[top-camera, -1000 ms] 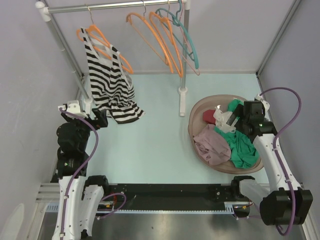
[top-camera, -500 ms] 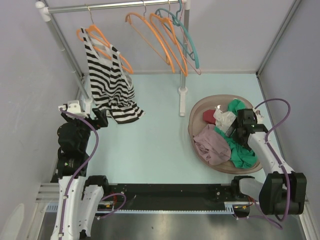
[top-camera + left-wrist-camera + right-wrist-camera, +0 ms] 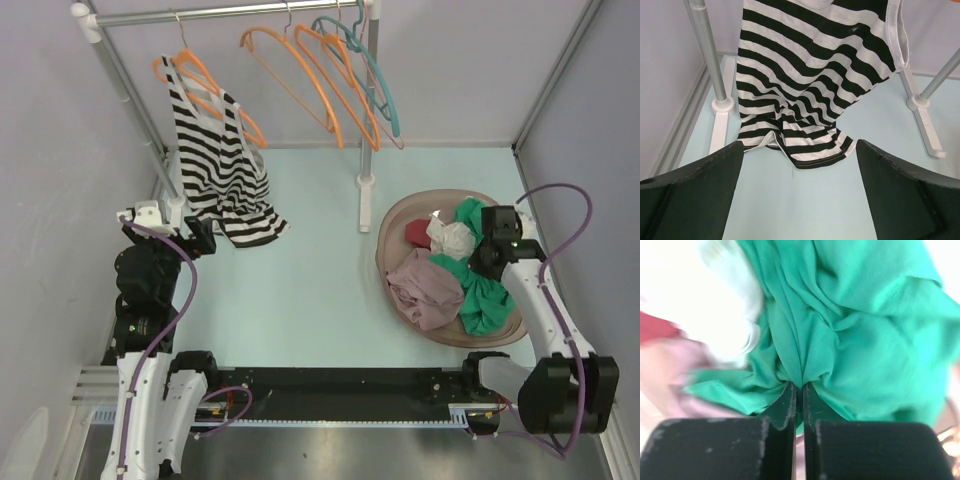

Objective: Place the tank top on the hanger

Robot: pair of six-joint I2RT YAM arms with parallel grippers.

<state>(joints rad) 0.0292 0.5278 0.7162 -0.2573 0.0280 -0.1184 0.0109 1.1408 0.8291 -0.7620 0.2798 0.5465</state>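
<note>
Now right tool (image 3: 799,389) is clenched on a fold of the thin green sleeveless tank top (image 3: 865,340). The bare orange triangular hanger (image 3: 262,30) hangs far-left of it. Left tool (image 3: 800,145) is released.

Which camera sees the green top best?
The right wrist view: the green tank top fills it, a fold pinched in the right gripper. The top view shows it small, crumpled in the basket; the left wrist view misses it.

Your left arm (image 3: 140,300) and right arm (image 3: 540,300) have white links, black joints and looping purple cables (image 3: 590,218). Right gripper (image 3: 800,387) fingers (image 3: 785,410), at six o'clock, are scuffed black.
</note>
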